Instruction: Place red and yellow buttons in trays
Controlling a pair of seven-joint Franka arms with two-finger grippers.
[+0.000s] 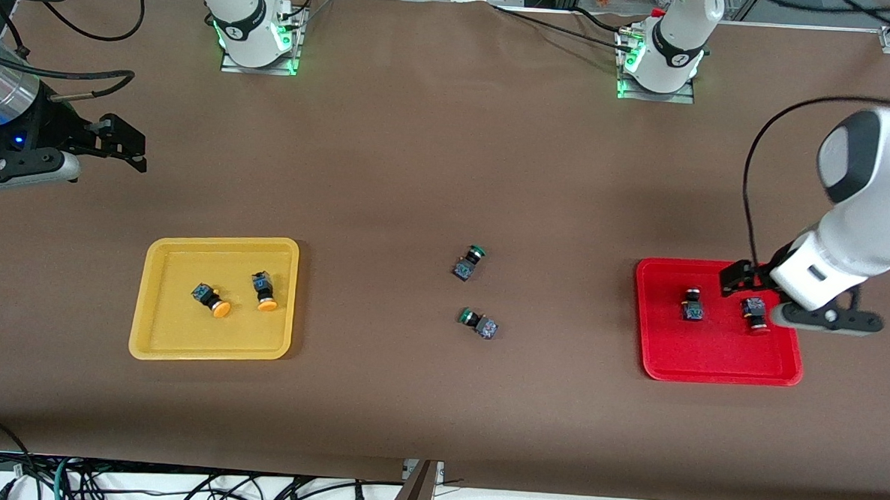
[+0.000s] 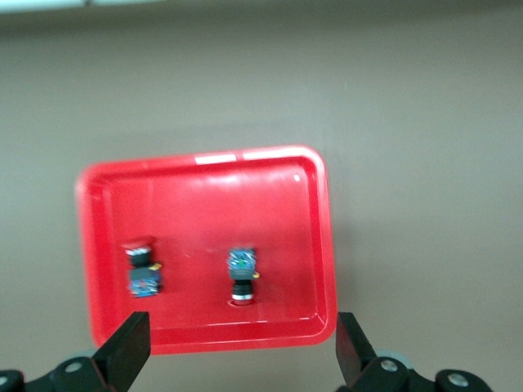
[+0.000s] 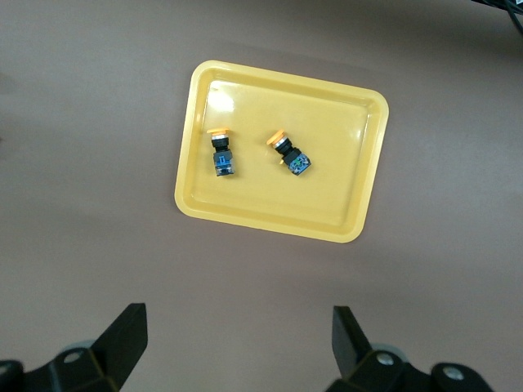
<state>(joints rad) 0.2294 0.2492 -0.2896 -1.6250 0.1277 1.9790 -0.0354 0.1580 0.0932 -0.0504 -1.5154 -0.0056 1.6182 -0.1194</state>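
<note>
The yellow tray [image 1: 178,336] lies toward the right arm's end and holds two yellow buttons [image 1: 210,298] [image 1: 264,290]. The right wrist view shows this tray [image 3: 335,163] with both buttons [image 3: 221,155] [image 3: 289,155]. The red tray [image 1: 711,352] lies toward the left arm's end and holds two red buttons [image 1: 693,304] [image 1: 755,312]. They also show in the left wrist view [image 2: 143,265] [image 2: 241,273] in the tray [image 2: 204,212]. My left gripper [image 1: 748,282] [image 2: 239,335] hangs open and empty over the red tray's rim. My right gripper [image 1: 130,146] [image 3: 237,322] is open and empty over bare table.
Two green-capped buttons [image 1: 469,263] [image 1: 478,323] lie on the brown table between the trays. The arm bases stand along the table's edge farthest from the front camera. Cables hang below the edge nearest the front camera.
</note>
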